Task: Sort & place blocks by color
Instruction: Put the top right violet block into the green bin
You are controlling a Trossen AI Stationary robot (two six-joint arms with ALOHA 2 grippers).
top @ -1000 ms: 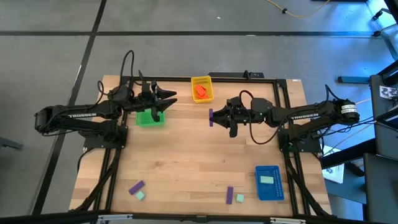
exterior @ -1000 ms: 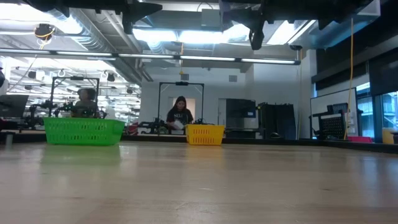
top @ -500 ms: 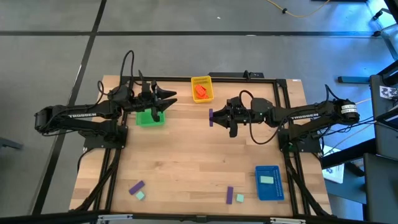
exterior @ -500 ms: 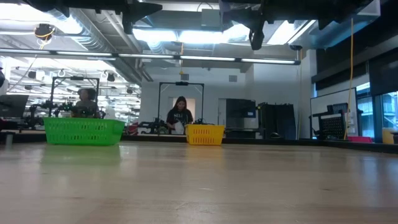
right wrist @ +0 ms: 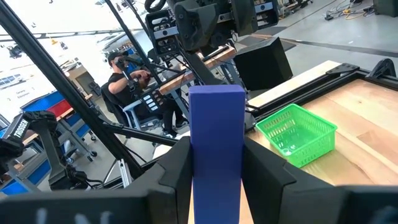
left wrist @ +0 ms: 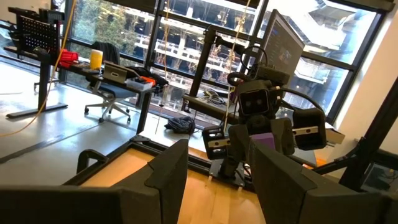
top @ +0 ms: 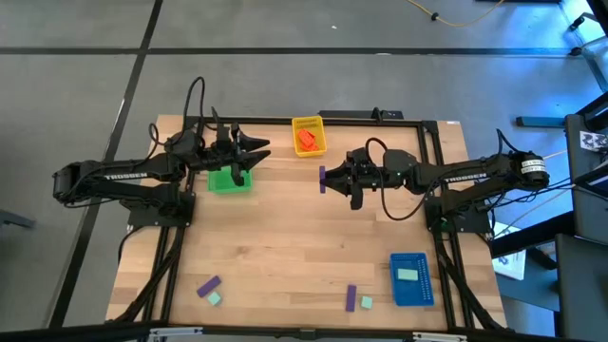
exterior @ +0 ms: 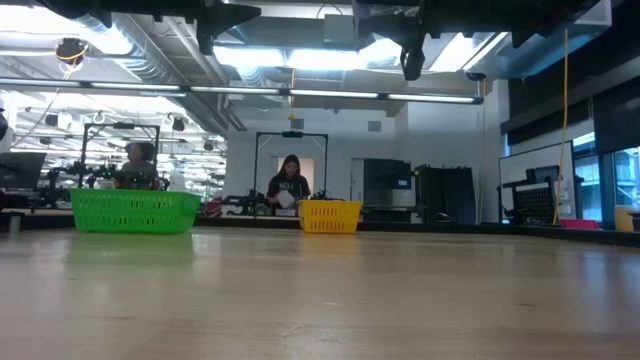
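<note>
We read white "TROSSEN" lettering along each dark arm in the high view; no other writing is legible.

The right gripper (top: pixel 328 179) hangs above the table's middle, toward the far side, clamped on a small purple rectangular brick (right wrist: pixel 216 146). In the right wrist view the brick stands upright between the two dark fingers (right wrist: pixel 175 167), smooth-faced and matte.

The left gripper (top: pixel 255 152) hovers over the green perforated plastic tray (top: pixel 228 181) at far left. Its fingers (left wrist: pixel 166 168) stand apart with nothing between them.

The yellow perforated tray (top: pixel 308 123) sits at the far centre and holds orange-red bricks (top: pixel 306 141). The blue perforated tray (top: pixel 410 280) lies near right with one pale mint brick (top: pixel 408 275) flat inside.

Loose on the light wooden tabletop (top: pixel 294 237): near left, a purple brick (top: pixel 208 285) with a mint brick (top: pixel 215 298) just beside it; near centre, a second purple brick (top: pixel 351 297) standing beside a mint brick (top: pixel 367 303).

A seated person (exterior: pixel 290 187) shows in the room beyond the table.
</note>
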